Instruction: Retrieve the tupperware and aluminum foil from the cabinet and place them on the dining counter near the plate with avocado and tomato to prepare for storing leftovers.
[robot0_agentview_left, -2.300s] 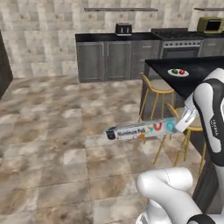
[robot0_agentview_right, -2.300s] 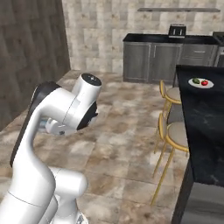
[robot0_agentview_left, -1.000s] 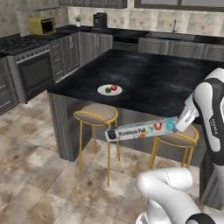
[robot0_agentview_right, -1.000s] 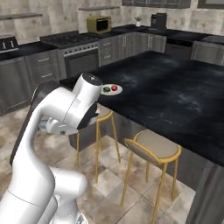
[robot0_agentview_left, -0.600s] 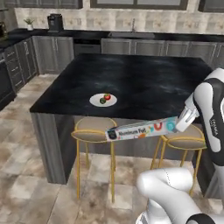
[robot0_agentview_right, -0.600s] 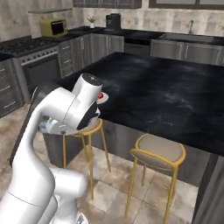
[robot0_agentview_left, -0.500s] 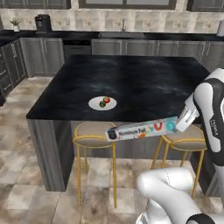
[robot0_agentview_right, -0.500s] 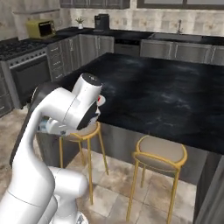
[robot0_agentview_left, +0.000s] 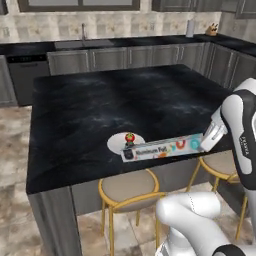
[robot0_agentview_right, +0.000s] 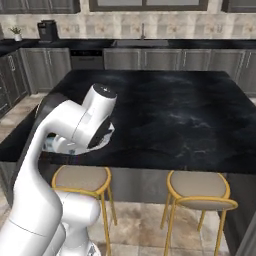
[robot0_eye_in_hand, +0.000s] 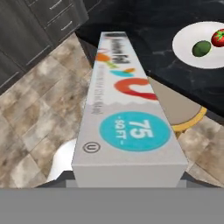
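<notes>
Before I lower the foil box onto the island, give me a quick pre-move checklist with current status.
1. Aluminum foil box held at one end by the gripper: ok.
2. Box roughly level, out over the dining counter front edge: ok.
3. Plate with tomato and avocado in sight beside the box: ok.
4. Bare counter top next to the plate for set-down: ok.
5. Stools stand below the box, apart from it: ok.
6. Tupperware already delivered: cannot tell.

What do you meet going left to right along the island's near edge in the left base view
The plate with avocado and tomato → the aluminum foil → the gripper holding the box's right end.
</notes>
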